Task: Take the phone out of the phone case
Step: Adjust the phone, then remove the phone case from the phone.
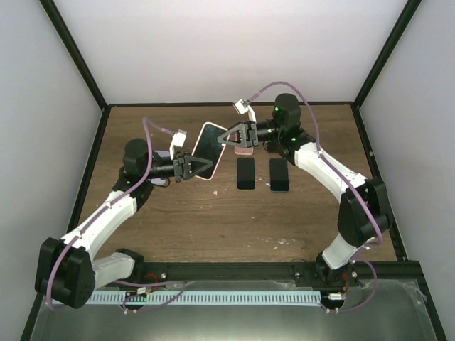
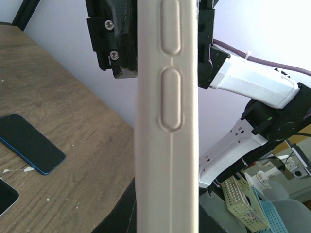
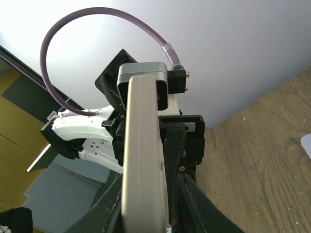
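Cased phone held up between both claws, over the far middle of the worktop (image 1: 178, 220).
The left claw (image 1: 202, 166) is clamped on the pale pink phone case (image 2: 167, 145), with the phone (image 1: 210, 144) seated inside, screen up. The right claw (image 1: 226, 138) is set narrow astride the case's far-right edge; firm contact cannot be told. Two dark phones (image 1: 245, 172) (image 1: 279, 174) are laid flat side by side just right.

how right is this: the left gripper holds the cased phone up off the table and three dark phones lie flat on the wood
Only the count is wrong. Two dark phones lie flat on the wood, the nearer-left phone and its neighbour, side by side in the top external view. The left gripper does hold the cased phone up off the table.
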`<act>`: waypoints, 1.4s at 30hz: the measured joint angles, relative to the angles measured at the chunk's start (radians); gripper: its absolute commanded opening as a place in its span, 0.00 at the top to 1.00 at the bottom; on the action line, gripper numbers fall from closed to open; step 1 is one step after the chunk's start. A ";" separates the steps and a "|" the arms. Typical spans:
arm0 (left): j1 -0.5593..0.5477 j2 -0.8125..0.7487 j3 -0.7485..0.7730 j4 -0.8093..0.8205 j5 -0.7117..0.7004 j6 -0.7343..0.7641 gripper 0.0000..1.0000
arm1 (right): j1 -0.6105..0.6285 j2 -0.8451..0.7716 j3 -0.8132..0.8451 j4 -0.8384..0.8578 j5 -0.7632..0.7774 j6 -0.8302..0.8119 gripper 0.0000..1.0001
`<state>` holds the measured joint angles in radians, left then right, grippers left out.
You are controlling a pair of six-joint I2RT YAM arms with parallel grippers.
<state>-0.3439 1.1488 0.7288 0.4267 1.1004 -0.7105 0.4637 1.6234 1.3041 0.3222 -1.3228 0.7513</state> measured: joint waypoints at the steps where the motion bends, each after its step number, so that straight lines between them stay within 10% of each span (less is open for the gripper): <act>1: -0.001 0.000 0.000 0.000 0.000 0.000 1.00 | 0.002 0.003 0.000 0.000 0.000 0.000 0.76; 11: -0.024 0.012 0.000 -0.013 0.001 0.011 1.00 | 0.020 0.020 0.006 -0.010 -0.009 -0.019 0.78; 18: -0.031 0.012 -0.006 -0.044 0.000 0.035 0.99 | 0.021 0.020 0.008 -0.053 -0.020 -0.066 0.99; 30: 0.022 0.004 0.100 -0.423 0.028 0.333 0.27 | -0.002 0.018 0.011 -0.205 -0.029 -0.192 0.99; 42: 0.074 -0.112 0.113 -0.690 0.075 0.550 0.34 | -0.068 -0.091 -0.011 -0.249 -0.104 -0.254 0.99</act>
<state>-0.2695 1.0367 0.8417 -0.2638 1.1751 -0.1608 0.3954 1.5326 1.2926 0.0734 -1.4269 0.4976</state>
